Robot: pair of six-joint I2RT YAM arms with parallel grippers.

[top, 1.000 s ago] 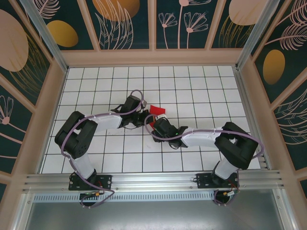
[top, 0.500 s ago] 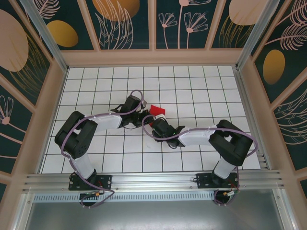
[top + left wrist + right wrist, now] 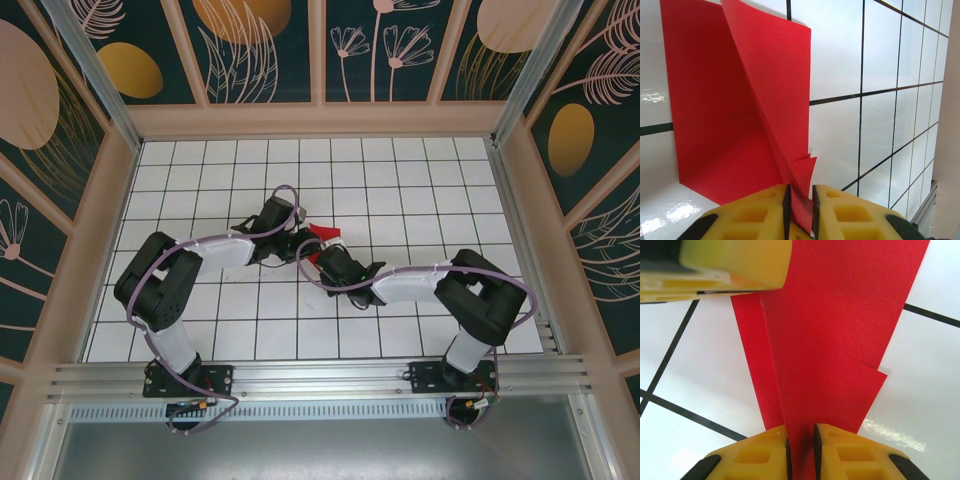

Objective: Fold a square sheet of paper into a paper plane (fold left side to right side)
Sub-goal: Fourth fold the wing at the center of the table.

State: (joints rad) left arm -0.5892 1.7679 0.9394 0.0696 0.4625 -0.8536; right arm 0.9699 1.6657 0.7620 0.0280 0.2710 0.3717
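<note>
The red sheet of paper (image 3: 326,233) lies mid-table between the two wrists, folded into creased, overlapping layers. In the left wrist view the paper (image 3: 735,95) rises from the tiles as a creased flap, and my left gripper (image 3: 800,212) is slightly open around its narrow lower tip. The right wrist view has the paper (image 3: 840,315) running up as a long folded strip, with my right gripper (image 3: 800,455) closing on its near end. A yellow finger (image 3: 735,260) of the left gripper touches the strip's far left edge. From above, the left gripper (image 3: 299,241) and right gripper (image 3: 318,256) nearly meet.
White grid-tiled table (image 3: 400,190) inside a walled enclosure with wooden side frames (image 3: 120,170). Both arms reach inward toward the middle; purple cables loop over them. Open tiles lie behind and to either side of the paper.
The right gripper has barely moved but has closed most of the way on the paper. Less red shows from above now. The left arm has barely moved.
</note>
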